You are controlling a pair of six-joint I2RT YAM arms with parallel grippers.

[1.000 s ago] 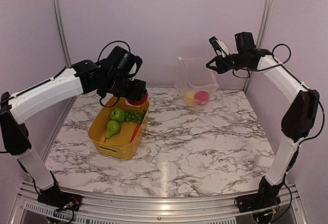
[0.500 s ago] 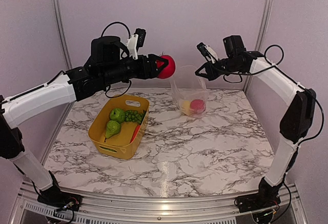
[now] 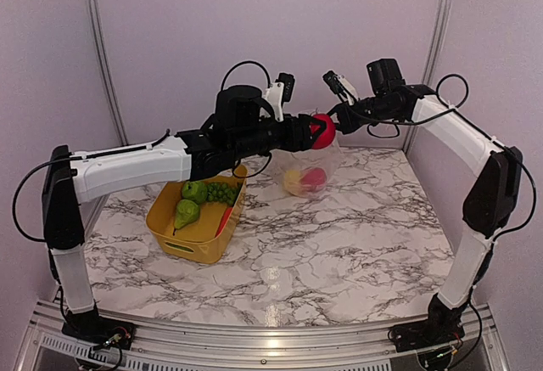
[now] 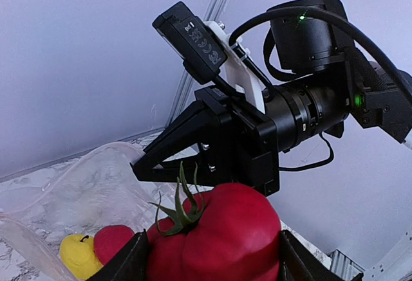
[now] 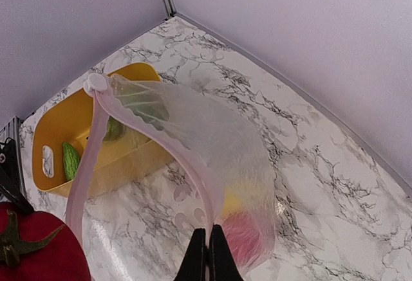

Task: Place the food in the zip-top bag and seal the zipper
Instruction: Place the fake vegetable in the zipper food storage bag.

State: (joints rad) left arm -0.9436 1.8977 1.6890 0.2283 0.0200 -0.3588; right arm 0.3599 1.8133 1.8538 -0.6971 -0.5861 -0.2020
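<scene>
Left hand (image 3: pixel 314 131), part-open, grips red plastic toy tomato (image 4: pixel 215 233) just above mouth of clear crinkly zip-top bag (image 5: pixel 193 133); right hand (image 5: pixel 207 255), closed, pinches pale pink zipper strip (image 5: pixel 81 172).

Marble table (image 3: pixel 339 244): yellow bin (image 3: pixel 182 242) at left; bag (image 3: pixel 305 163) bottom possibly touching.

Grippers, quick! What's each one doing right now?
Left gripper: closed on the red tomato.
Right gripper: shut, pinching the zip-top bag at its mouth edge.
</scene>
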